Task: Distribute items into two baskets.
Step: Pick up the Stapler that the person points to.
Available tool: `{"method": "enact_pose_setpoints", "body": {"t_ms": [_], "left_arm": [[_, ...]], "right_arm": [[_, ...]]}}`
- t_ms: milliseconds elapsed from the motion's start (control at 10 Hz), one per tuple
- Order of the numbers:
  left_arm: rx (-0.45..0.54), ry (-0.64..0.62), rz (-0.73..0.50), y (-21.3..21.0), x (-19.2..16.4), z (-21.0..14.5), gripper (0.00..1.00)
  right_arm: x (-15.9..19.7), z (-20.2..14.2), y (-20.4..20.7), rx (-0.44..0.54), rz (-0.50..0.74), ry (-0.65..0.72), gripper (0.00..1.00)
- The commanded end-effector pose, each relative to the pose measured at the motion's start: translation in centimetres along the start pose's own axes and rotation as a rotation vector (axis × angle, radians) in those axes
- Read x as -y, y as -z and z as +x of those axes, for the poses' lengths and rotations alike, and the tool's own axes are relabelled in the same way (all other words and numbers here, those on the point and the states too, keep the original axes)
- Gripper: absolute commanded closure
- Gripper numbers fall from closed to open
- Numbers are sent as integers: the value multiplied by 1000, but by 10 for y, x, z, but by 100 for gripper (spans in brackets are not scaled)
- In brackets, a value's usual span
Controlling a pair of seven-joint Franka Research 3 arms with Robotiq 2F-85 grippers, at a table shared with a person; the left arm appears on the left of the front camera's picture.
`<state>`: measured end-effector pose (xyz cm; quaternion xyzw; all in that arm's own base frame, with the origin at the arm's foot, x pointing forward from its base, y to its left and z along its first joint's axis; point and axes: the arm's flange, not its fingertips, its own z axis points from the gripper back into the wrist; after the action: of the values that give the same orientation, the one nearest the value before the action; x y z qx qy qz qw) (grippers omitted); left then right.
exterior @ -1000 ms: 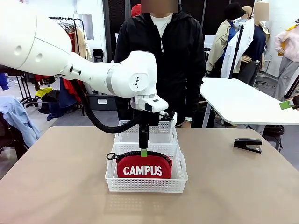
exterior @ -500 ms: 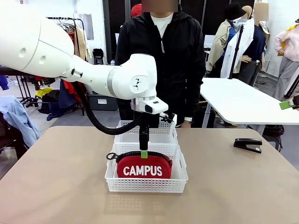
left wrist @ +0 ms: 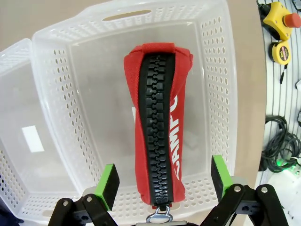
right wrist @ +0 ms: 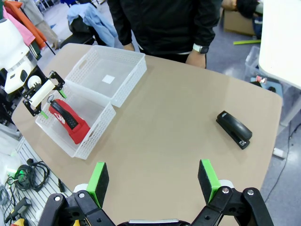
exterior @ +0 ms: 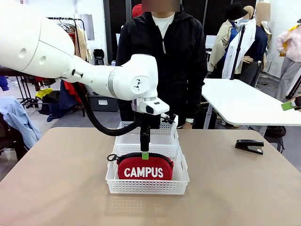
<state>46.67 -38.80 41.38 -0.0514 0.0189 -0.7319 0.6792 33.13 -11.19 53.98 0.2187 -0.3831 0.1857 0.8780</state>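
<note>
The red "CAMPUS" pouch (exterior: pixel 144 169) stands on its edge, zipper up, in the near white basket (exterior: pixel 111 178). My left gripper (exterior: pixel 145 151) hangs open just above it. In the left wrist view the green pads (left wrist: pixel 107 181) stand on either side of the pouch (left wrist: pixel 160 127) without touching it. The second basket (exterior: pixel 164 135) sits right behind the first, toward the person. The black stapler (exterior: pixel 249 146) lies on the table at the right. My right gripper (right wrist: pixel 153 181) is open high over the table, holding nothing, with the stapler (right wrist: pixel 233 129) ahead to its right.
A person in a black jacket stands at the far edge, one hand (right wrist: pixel 194 57) near the table. The right wrist view also shows both baskets (right wrist: pixel 110 77) and the left gripper (right wrist: pixel 42 96). Cables and tools (left wrist: pixel 282 28) lie off the table's near side.
The left arm's upper links shifted slightly a second ago, then held still. The gripper stays open over the pouch. Pouch, baskets and stapler have not moved.
</note>
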Motion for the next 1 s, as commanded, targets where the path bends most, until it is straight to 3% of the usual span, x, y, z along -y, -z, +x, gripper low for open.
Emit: {"method": "enact_pose_setpoints", "body": {"t_ms": [0, 300, 600, 900], "left_arm": [[12, 0, -4, -3, 1, -2, 0], [0, 0, 0, 0, 0, 0, 0], [74, -161, 197, -58, 7, -27, 0], [148, -314, 348, -118, 33, -82, 0]], "right_arm": [[0, 1, 0, 11, 13, -2, 0], [0, 1, 0, 11, 13, -2, 0], [0, 1, 0, 11, 13, -2, 0], [0, 1, 0, 11, 13, -2, 0]]}}
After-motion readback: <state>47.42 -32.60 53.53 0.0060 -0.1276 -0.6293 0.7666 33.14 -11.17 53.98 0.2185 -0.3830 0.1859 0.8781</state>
